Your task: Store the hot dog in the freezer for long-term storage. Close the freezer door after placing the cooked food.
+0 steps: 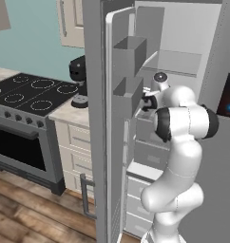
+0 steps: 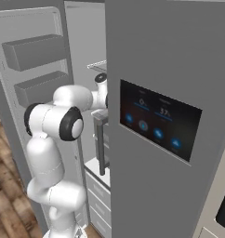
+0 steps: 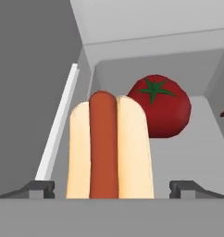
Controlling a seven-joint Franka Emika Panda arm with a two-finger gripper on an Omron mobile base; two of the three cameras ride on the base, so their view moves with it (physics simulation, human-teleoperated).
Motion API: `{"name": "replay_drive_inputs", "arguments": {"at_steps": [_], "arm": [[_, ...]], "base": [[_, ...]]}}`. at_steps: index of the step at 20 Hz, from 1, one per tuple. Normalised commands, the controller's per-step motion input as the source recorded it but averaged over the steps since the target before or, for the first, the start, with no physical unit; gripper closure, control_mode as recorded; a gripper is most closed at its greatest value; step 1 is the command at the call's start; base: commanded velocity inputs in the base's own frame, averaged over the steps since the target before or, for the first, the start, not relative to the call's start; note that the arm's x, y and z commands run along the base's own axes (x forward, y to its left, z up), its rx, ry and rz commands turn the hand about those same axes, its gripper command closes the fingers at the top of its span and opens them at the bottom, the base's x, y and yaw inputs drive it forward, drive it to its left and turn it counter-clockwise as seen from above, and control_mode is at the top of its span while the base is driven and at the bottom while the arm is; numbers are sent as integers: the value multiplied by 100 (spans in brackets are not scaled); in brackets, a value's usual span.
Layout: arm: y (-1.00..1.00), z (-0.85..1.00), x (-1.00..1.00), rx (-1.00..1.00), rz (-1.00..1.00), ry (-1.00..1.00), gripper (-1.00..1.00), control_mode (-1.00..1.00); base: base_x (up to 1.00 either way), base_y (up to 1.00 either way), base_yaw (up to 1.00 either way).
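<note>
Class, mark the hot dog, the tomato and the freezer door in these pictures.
hot dog (image 3: 103, 148), hand view, on the sausage's middle.
tomato (image 3: 167, 113), hand view, on its red skin right of the stem.
freezer door (image 1: 100, 156), left base view, on its outer edge.

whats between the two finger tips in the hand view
The hot dog lies lengthwise between the finger tips, with a gap to each. Beyond it sits a red tomato in a grey freezer compartment.
</note>
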Motion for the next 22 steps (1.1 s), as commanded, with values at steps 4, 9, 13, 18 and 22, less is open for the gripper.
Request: {"name": "replay_drive_inputs", "arguments": {"at_steps": [4, 9, 13, 18, 22], "arm": [[20, 14, -13, 0, 0, -10, -100, -100], [14, 4, -22, 0, 0, -5, -100, -100], [14, 0, -44, 0, 0, 0, -100, -100], [26, 2, -56, 0, 0, 0, -100, -100], [24, 5, -48, -1, 0, 0, -100, -100]], "base": [[0, 0, 0], [0, 0, 0], [0, 0, 0], [0, 0, 0], [0, 0, 0]]}}
